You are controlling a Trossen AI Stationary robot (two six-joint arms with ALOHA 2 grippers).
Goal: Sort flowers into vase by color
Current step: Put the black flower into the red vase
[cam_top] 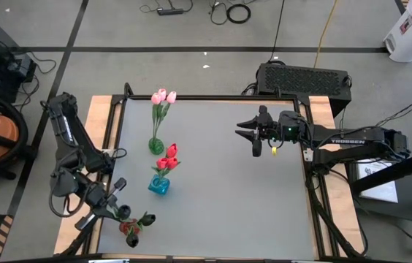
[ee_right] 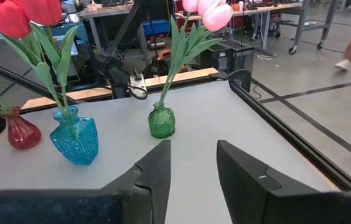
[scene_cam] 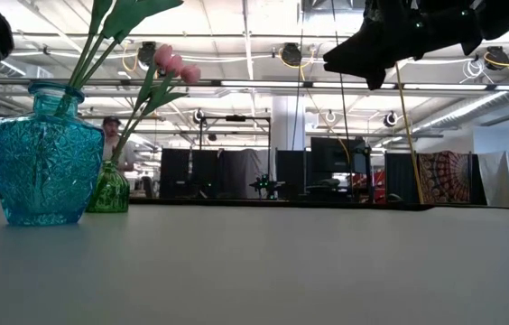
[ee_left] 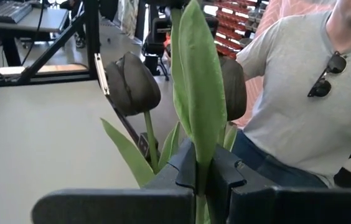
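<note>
The left gripper point(ee_left: 200, 177) pinches the black tulips point(ee_left: 132, 84) by stem and leaf; these could slip or miss the red vase point(cam_top: 130, 232). The right gripper point(ee_right: 191, 168) waits, fingers apart.

We see a matt grey bench point(cam_top: 228, 190) edged in pale wood, and glossy, patterned glass in the blue vase point(scene_cam: 41, 158) and green vase point(ee_right: 162, 121).

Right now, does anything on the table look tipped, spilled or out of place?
Nothing stands out. The green vase, blue vase and red vase stand upright. The left claw is shut on black tulips; the right claw hangs open.
</note>
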